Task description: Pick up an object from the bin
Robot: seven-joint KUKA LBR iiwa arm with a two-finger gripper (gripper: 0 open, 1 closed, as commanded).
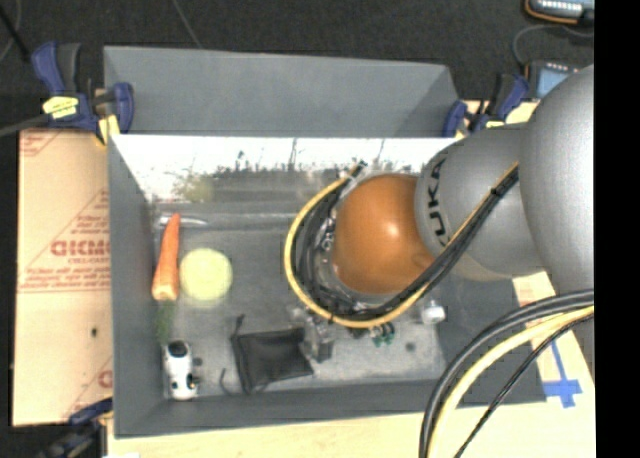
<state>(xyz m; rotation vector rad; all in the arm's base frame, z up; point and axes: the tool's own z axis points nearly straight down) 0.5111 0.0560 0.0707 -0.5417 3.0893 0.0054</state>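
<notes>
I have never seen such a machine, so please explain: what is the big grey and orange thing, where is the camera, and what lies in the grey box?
It is a grey robot arm with an orange cover and cables at its wrist, reaching in from the right. The camera looks down from above on a grey metal bin. The arm's jaws are low beside a flat black pouch near the bin's front. To the left lie an orange carrot, a pale yellow round thing beside it, and a small white and black thing in the front corner. Whether the jaws hold anything, I cannot tell.
</notes>
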